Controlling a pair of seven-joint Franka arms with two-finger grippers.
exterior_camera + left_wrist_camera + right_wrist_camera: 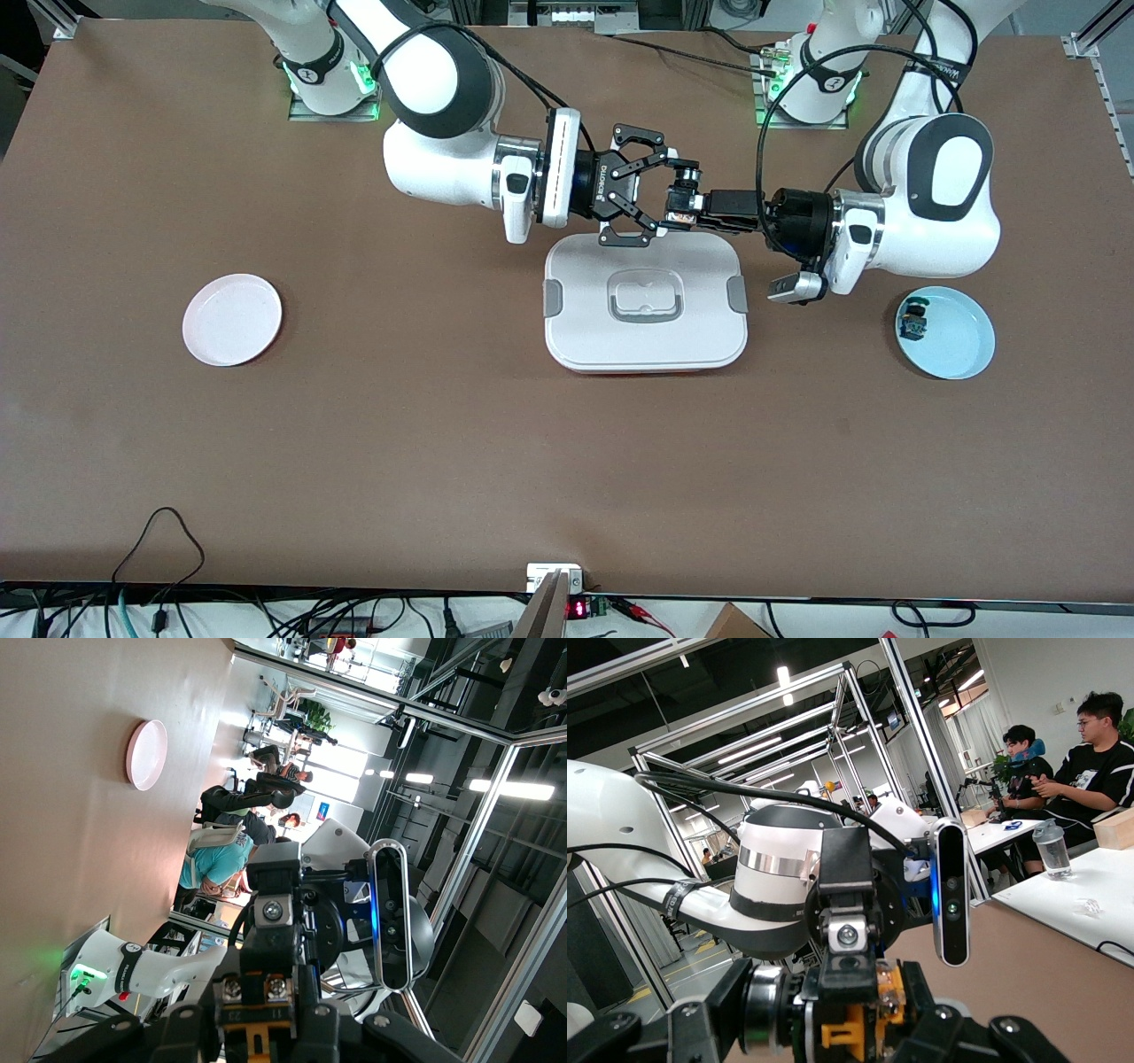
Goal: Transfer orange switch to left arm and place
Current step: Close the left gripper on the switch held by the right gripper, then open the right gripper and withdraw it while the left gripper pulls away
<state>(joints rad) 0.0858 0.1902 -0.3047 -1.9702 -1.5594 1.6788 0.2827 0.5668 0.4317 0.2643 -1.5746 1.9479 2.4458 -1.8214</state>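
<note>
We are mid-handover above the box [645,306]: our left gripper [684,213] grasps the orange switch [680,218], our right gripper [651,190] spread wide around it, delivery remaining.

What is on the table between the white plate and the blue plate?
In the front view, the large flat white lidded box lies between the round white plate and the round light-blue plate.

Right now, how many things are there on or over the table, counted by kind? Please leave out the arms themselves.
Round plates: 2, one pink, one light blue
White box with lid: 1
Small electrical parts: 2, the orange switch held over the box between the left hand and the right hand, and a dark part on the blue plate
Total: 5
</note>
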